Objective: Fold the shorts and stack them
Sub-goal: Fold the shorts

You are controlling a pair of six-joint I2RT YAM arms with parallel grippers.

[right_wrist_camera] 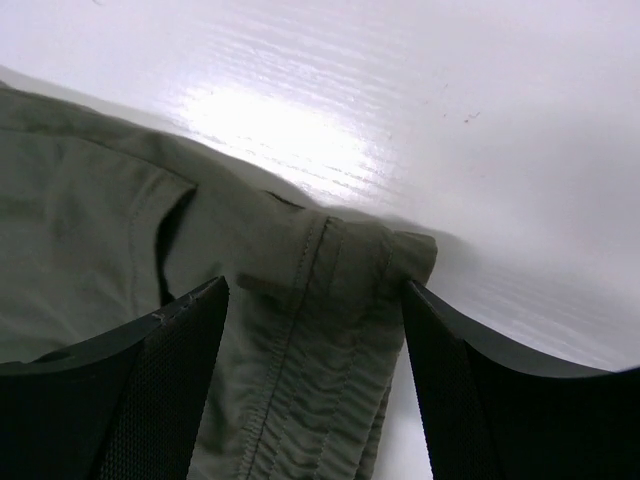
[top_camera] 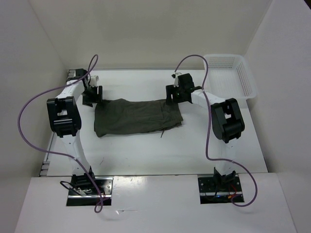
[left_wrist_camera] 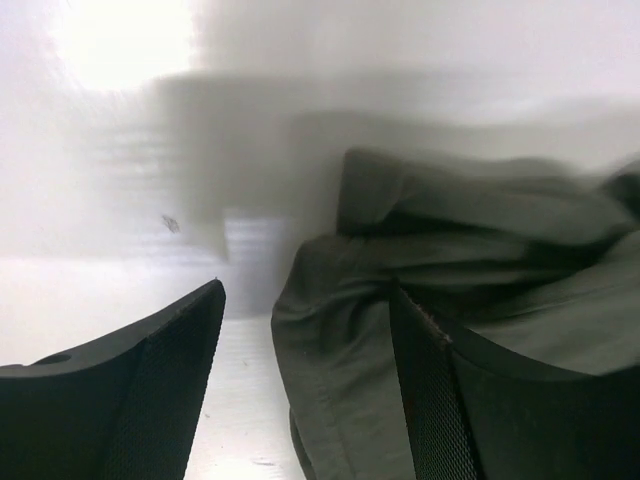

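Observation:
The dark olive-green shorts (top_camera: 136, 116) lie flat and wrinkly across the middle of the white table. My left gripper (top_camera: 91, 97) is open at the shorts' far left corner; in the left wrist view (left_wrist_camera: 305, 320) the cloth edge (left_wrist_camera: 340, 350) sits between the fingers, against the right one. My right gripper (top_camera: 174, 94) is open over the far right corner; in the right wrist view (right_wrist_camera: 315, 300) the gathered waistband (right_wrist_camera: 320, 350) lies between the two fingers.
A white plastic mesh basket (top_camera: 231, 77) stands at the back right of the table. White walls close the table at the left, back and right. Purple cables loop over both arms.

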